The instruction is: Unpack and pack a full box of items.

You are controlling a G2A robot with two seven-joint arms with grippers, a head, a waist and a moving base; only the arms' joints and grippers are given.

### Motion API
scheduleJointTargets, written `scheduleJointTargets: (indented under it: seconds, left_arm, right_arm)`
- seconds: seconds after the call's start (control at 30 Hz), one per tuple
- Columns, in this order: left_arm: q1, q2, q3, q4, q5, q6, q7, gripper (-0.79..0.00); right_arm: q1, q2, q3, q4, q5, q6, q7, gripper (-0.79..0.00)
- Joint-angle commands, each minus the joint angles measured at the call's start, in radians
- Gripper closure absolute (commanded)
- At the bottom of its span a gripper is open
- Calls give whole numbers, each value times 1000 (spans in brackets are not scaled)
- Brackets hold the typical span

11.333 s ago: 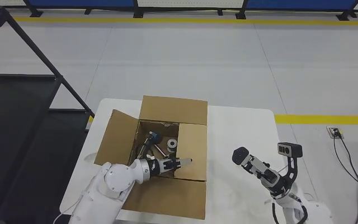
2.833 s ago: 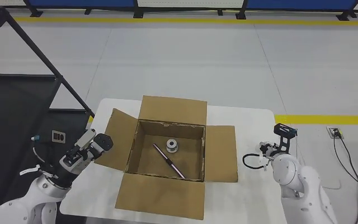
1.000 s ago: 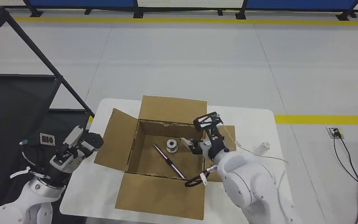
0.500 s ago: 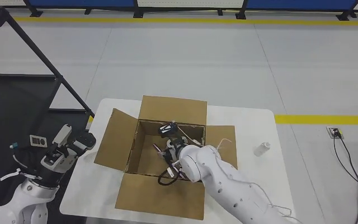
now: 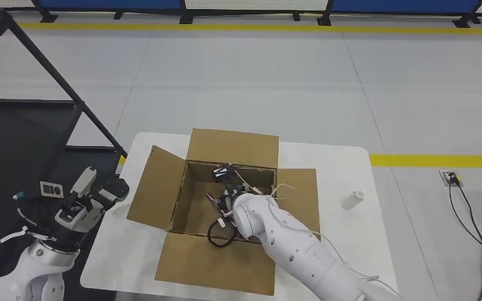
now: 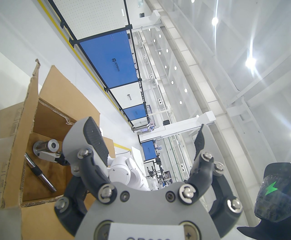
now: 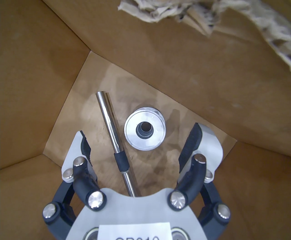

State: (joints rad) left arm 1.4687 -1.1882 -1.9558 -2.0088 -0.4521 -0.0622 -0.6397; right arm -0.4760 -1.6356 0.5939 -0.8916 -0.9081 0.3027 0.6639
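An open cardboard box [image 5: 233,147] stands in the middle of the white table [image 5: 339,162]. On its floor lie a thin metal rod [image 7: 111,127] with a black band and a short round metal cylinder [image 7: 144,131] with a centre hole, side by side. My right gripper [image 7: 139,135] hangs open inside the box just above them, one finger on either side of the pair, touching neither. In the top view the right arm [image 5: 263,222] covers most of the box floor. My left gripper [image 6: 145,129] is open and empty, held off the table's left edge [image 5: 94,197] and pointing upward past the box [image 6: 20,127].
A small white bottle [image 5: 352,199] stands on the table to the right of the box. Torn paper [image 7: 204,16] hangs at the box's upper wall. A black frame [image 5: 60,90] stands left of the table. The box flaps are spread outward.
The right arm swung from the table's right side into the box and sank lower over the metal parts. The left arm drew back to the left. The bottle now stands on the table.
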Motion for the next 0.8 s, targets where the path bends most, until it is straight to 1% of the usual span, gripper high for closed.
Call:
scheduleJointTargets:
  seconds: [0.0, 0.03, 0.07, 0.1, 0.13, 0.27, 0.4, 0.47, 0.57, 0.67, 0.77]
  left_arm:
    - [0, 0, 0, 0, 0, 0, 0, -785]
    - [0, 0, 0, 0, 0, 0, 0, -785]
    - [0, 0, 0, 0, 0, 0, 0, -785]
    - [0, 0, 0, 0, 0, 0, 0, -785]
    - [0, 0, 0, 0, 0, 0, 0, -785]
    - [0, 0, 0, 0, 0, 0, 0, -785]
    - [0, 0, 0, 0, 0, 0, 0, -785]
    - [0, 0, 0, 0, 0, 0, 0, -785]
    - [0, 0, 0, 0, 0, 0, 0, -785]
    - [0, 0, 0, 0, 0, 0, 0, -785]
    - [0, 0, 0, 0, 0, 0, 0, -785]
  right_arm:
    - [9, -13, -5, 33, 6, 0, -9, -646]
    - [14, -20, -6, 46, 9, -1, -13, -622]
    - [17, -25, -7, 59, 12, -3, -17, -576]
    - [21, -31, -8, 70, 14, -5, -21, -474]
    - [24, -36, -8, 81, 16, -5, -25, -413]
    - [36, -54, -11, 118, 1, 19, -35, -326]
    - [42, -65, -5, 133, -4, 18, -36, -142]
    - [40, -67, 2, 126, -4, 18, -32, -108]
    - [33, -65, 17, 89, -5, -3, -8, 0]
    - [16, -55, 28, 19, -34, -10, 40, 0]
    - [-20, -36, 47, -90, -79, -9, 93, 0]
